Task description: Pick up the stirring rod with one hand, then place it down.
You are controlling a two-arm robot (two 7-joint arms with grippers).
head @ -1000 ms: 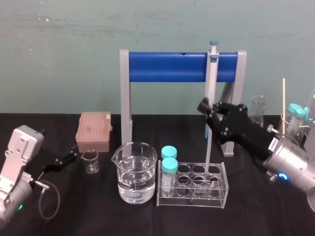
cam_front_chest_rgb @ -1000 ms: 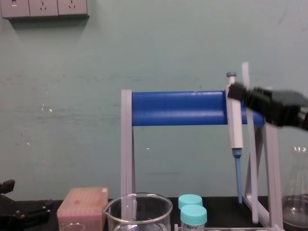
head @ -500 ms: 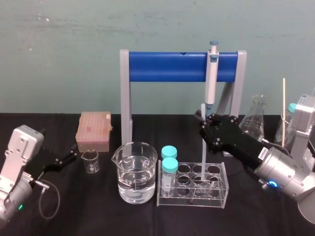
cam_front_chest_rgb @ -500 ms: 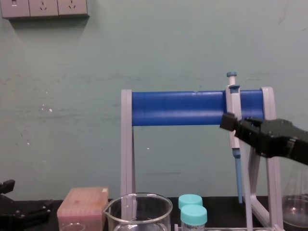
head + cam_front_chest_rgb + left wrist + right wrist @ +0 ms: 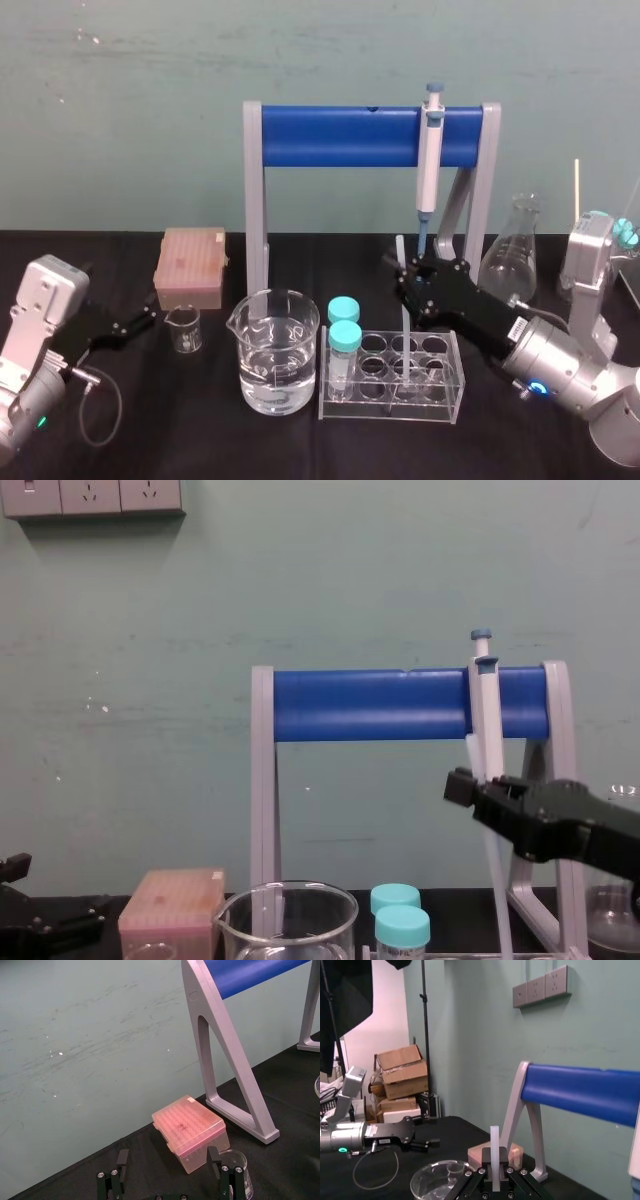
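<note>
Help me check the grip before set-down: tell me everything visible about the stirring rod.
The stirring rod is a long, thin, straight stick, whitish and see-through, like glass or plastic. It stands nearly upright. The right claw is shut on it a little below its top, so a short end sticks out above the claw. Its lower part reaches down into the clear tube rack; whether the tip touches bottom I cannot tell. The left claw rests open, well apart from it.

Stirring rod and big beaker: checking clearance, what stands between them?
Head view: two teal-capped tubes in the rack, between stirring rod and big beaker.
</note>
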